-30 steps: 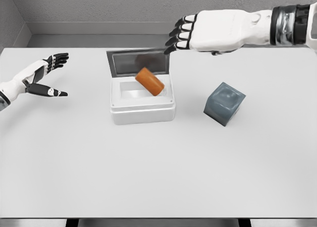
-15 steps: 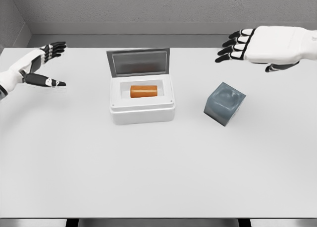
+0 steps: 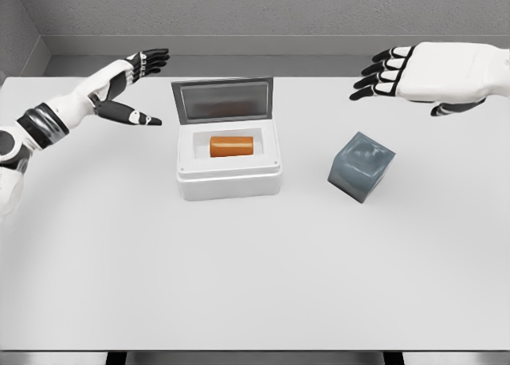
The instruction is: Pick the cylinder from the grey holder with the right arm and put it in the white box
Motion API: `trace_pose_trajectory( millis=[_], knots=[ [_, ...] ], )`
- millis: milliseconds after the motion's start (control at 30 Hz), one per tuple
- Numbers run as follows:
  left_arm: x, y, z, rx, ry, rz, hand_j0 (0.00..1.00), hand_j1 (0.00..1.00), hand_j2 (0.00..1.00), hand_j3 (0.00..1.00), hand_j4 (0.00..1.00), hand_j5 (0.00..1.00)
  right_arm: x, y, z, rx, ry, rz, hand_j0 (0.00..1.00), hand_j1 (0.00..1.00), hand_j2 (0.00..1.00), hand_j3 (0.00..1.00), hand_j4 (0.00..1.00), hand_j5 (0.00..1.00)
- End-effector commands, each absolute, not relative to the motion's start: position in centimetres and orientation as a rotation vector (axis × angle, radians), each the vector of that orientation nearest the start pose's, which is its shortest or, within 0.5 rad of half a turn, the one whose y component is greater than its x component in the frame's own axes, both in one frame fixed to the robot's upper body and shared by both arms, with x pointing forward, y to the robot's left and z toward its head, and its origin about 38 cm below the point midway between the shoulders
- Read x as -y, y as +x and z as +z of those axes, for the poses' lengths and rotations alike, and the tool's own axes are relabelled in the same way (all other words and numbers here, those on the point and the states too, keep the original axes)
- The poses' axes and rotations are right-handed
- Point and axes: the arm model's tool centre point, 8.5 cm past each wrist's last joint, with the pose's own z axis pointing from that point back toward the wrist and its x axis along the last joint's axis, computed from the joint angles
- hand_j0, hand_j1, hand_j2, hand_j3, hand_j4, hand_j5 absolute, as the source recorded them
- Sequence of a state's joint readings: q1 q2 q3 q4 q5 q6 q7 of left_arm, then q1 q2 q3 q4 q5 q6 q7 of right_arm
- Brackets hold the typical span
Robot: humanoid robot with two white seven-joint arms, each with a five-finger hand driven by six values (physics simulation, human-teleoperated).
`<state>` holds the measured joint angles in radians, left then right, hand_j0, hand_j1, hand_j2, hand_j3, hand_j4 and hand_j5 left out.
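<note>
Grey walls back a white table (image 3: 239, 285). Above its far right the right hand (image 3: 434, 74) hovers, fingers (image 3: 374, 78) spread and holding nothing. Best now to draw it clear without brushing the holder (image 3: 361, 166) below — the placing looks done. Orange cylinder (image 3: 231, 147) lies flat inside the box (image 3: 229, 182), lid up. Left hand (image 3: 127, 90) hangs open beside the box.

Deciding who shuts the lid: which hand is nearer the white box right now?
Left. The left hand hangs open just off the white box at its upper-left corner, beside the raised lid. The right hand is open farther off, beyond the grey holder.
</note>
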<state>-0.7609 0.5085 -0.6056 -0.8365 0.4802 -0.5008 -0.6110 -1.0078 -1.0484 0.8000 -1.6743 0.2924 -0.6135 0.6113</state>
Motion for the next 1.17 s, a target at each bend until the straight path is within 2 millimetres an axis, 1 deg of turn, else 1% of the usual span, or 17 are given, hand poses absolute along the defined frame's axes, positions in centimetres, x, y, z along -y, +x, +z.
trace_pose_trajectory(
  millis=[0, 133, 233, 400, 533, 633, 667, 700, 767, 800, 900, 967, 1000, 1067, 1133],
  knots=[
    [-29.8, 51.2, 18.2, 1.717, -0.273, -0.994, 1.00, 1.00, 1.00, 1.00, 1.00, 1.00, 29.6, 41.3, 35.4, -1.657, 0.778, -2.906, 1.00, 1.00, 1.00, 1.00, 1.00, 1.00],
    [-27.8, 50.5, 18.3, 1.724, -0.322, -1.052, 1.00, 1.00, 1.00, 1.00, 1.00, 1.00, 29.5, 41.4, 35.3, -1.656, 0.778, -2.905, 1.00, 1.00, 1.00, 1.00, 1.00, 1.00],
    [-27.1, 49.7, 18.1, 1.723, -0.346, -1.081, 1.00, 1.00, 1.00, 1.00, 1.00, 1.00, 29.4, 41.3, 35.4, -1.651, 0.780, -2.904, 1.00, 1.00, 1.00, 1.00, 1.00, 1.00],
    [-28.6, 49.6, 18.4, 1.722, -0.331, -1.059, 1.00, 1.00, 1.00, 1.00, 1.00, 1.00, 29.5, 41.3, 35.4, -1.649, 0.781, -2.905, 1.00, 1.00, 1.00, 1.00, 1.00, 1.00],
    [-28.6, 49.6, 18.6, 1.730, -0.341, -1.047, 1.00, 1.00, 1.00, 1.00, 1.00, 1.00, 29.4, 41.3, 35.4, -1.650, 0.779, -2.904, 1.00, 1.00, 1.00, 1.00, 1.00, 1.00],
    [-27.7, 49.0, 18.6, 1.736, -0.369, -1.062, 1.00, 1.00, 1.00, 1.00, 1.00, 1.00, 29.5, 41.3, 35.4, -1.649, 0.783, -2.904, 1.00, 1.00, 1.00, 1.00, 1.00, 1.00],
    [-27.6, 48.8, 18.9, 1.744, -0.373, -1.074, 1.00, 1.00, 1.00, 1.00, 1.00, 1.00, 29.5, 41.3, 35.5, -1.649, 0.785, -2.902, 1.00, 1.00, 1.00, 1.00, 1.00, 1.00],
    [-28.0, 48.2, 19.0, 1.750, -0.388, -1.065, 1.00, 1.00, 1.00, 1.00, 1.00, 1.00, 29.5, 41.3, 35.5, -1.649, 0.785, -2.902, 1.00, 1.00, 1.00, 1.00, 1.00, 1.00],
    [-28.3, 47.7, 19.9, 1.765, -0.395, -1.076, 1.00, 1.00, 1.00, 1.00, 1.00, 1.00, 29.5, 41.3, 35.5, -1.648, 0.783, -2.903, 1.00, 1.00, 1.00, 1.00, 1.00, 1.00],
    [-28.7, 47.4, 19.9, 1.764, -0.396, -1.075, 1.00, 1.00, 1.00, 1.00, 1.00, 1.00, 29.5, 41.3, 35.5, -1.648, 0.783, -2.903, 1.00, 1.00, 1.00, 1.00, 1.00, 1.00],
    [-29.5, 47.0, 20.7, 1.774, -0.397, -1.072, 1.00, 1.00, 1.00, 1.00, 1.00, 1.00, 29.5, 41.3, 35.5, -1.648, 0.783, -2.903, 1.00, 1.00, 1.00, 1.00, 1.00, 1.00],
    [-29.9, 47.1, 20.7, 1.774, -0.391, -1.061, 1.00, 1.00, 1.00, 1.00, 1.00, 1.00, 29.5, 41.3, 35.2, -1.647, 0.775, -2.909, 1.00, 1.00, 1.00, 1.00, 1.00, 1.00],
    [-30.4, 47.1, 20.6, 1.767, -0.377, -1.056, 1.00, 1.00, 1.00, 1.00, 1.00, 1.00, 29.5, 41.3, 35.2, -1.647, 0.774, -2.912, 1.00, 1.00, 1.00, 1.00, 1.00, 1.00],
    [-33.2, 47.7, 18.7, 1.712, -0.304, -1.008, 1.00, 1.00, 1.00, 1.00, 1.00, 1.00, 29.6, 41.3, 35.2, -1.647, 0.778, -2.912, 1.00, 1.00, 1.00, 1.00, 1.00, 1.00],
    [-34.5, 47.8, 18.2, 1.718, -0.272, -0.991, 1.00, 1.00, 1.00, 1.00, 1.00, 1.00, 29.6, 41.3, 35.2, -1.647, 0.778, -2.912, 1.00, 1.00, 1.00, 1.00, 1.00, 1.00]
  ],
)
